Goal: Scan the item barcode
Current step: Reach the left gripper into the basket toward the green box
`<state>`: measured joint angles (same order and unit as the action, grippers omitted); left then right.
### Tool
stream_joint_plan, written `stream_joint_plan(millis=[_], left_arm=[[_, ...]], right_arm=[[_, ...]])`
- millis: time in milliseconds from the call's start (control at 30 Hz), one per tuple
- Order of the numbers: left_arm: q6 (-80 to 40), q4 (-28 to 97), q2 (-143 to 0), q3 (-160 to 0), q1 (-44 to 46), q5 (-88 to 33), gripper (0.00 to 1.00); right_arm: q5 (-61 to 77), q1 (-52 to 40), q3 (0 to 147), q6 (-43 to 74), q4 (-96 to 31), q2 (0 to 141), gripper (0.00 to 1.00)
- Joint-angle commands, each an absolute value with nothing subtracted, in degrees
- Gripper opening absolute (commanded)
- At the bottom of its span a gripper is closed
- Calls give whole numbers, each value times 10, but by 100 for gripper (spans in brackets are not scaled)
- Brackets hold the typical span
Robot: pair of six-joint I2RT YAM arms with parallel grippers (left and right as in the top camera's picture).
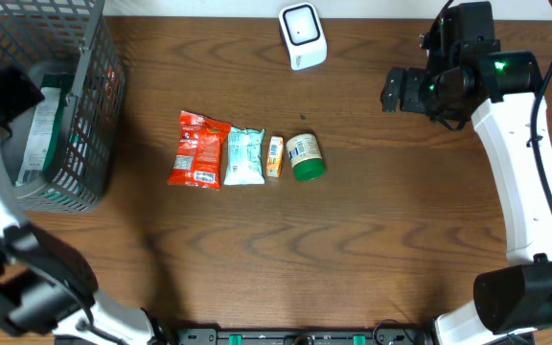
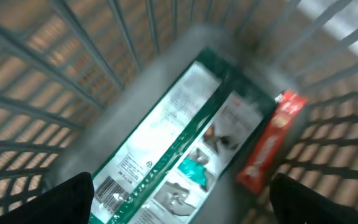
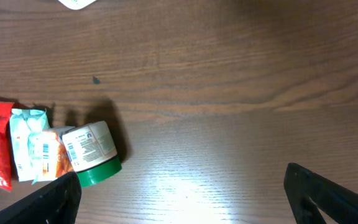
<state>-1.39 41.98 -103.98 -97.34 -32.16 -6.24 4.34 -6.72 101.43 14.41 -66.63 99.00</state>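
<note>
My left gripper [image 2: 182,208] hangs open inside the wire basket [image 1: 89,115], its two dark fingers far apart at the bottom corners of the left wrist view. Below it, a green-and-white packet [image 2: 179,124] lies flat on the basket floor, its barcode [image 2: 112,186] facing up near the left finger. A red packet [image 2: 269,146] lies along its right side. The white scanner [image 1: 302,35] stands at the back centre of the table. My right gripper [image 1: 396,88] is open and empty, held above the table right of the scanner.
A row of items lies mid-table: a red snack bag [image 1: 197,149], a teal pouch [image 1: 245,156], a small orange box [image 1: 274,156] and a green-lidded jar [image 1: 305,156]. The jar [image 3: 92,152] also shows left of my right fingers. Basket wires surround the left gripper.
</note>
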Motion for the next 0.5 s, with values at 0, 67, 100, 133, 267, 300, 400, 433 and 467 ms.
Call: stream_joint_plan(millis=[0,67,100,133,267,300,400,433,467], left_arm=[[30,423,-1084,-978,-323,-71,94],[30,427,-1107,-978,-323,-71,94],[32,429,-1119,-978,-323,-71,94],[38,430,-1130,-978,-323,-75,94],[85,433,-1170,-978,-322,-134,94],[92,433,-1179,-978,-320,-138,94],[119,438,-1199,-978,-313,-139,94],[132,441,-1206,-977,-311,-139,94],[148,443,-1217,-976,-307,-139,94]], right_arm=[[46,-69,1024,139,-667,992,99],[46,-68,1024,139,-667,992,99],[46,-68,1024,139,-667,992,99],[46,-69,1024,139,-667,992,99],[46,-69,1024,139,-667,992,99],[46,-69,1024,139,-667,992,99],[46,-68,1024,139,-667,992,99],[46,-69,1024,139,-667,992,99],[46,-68,1024,139,-667,992,99]])
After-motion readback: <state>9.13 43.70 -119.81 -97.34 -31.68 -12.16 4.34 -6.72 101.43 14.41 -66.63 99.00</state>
